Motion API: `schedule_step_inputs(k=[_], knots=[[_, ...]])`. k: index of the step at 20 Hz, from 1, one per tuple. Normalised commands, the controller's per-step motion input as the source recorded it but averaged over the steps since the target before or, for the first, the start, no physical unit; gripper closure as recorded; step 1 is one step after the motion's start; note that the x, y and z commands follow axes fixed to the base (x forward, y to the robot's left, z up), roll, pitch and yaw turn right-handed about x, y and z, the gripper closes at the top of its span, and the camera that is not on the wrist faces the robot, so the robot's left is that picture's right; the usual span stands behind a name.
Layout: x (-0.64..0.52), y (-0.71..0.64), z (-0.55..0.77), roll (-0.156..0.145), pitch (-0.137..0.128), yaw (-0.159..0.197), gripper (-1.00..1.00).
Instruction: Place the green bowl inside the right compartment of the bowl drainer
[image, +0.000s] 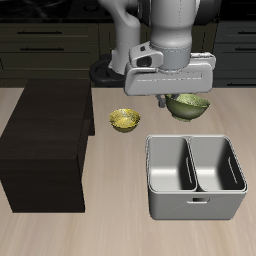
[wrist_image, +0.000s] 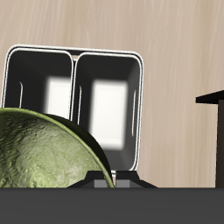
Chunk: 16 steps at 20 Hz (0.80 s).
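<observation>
Wrist view: green bowl (wrist_image: 44, 149) sits close under the jaws, whose grip state cannot be told.

the green bowl (image: 188, 105) is a small round olive-green bowl with a mottled, glossy inside. it is upright, mouth up, farther back than the bowl drainer (image: 195, 205) and apart from it, partly hidden by the robot's hand; whether it rests on the worktop or is lifted cannot be told. in the wrist view its light green rim and speckled green surface (wrist_image: 44, 153) bulge large in front of the drainer. the bowl drainer (wrist_image: 74, 54) is a large light-grey rectangular tub with rounded corners, standing flat near the worktop's front edge. a middle wall splits it into two equal deep wells, their floors showing pale patches of light.
</observation>
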Motion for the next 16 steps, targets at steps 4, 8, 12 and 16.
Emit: schedule_step_inputs(k=[4,8,12,16], knots=[[0.12,0.05,-0.22,-0.008,0.032,-0.013,1.00],[0.07,-0.07,-0.11,-0.049,0.017,-0.011,1.00],[0.09,-0.19,-0.09,-0.066,0.017,0.002,1.00],[0.10,-0.13,-0.09,-0.032,0.020,0.004,1.00]])
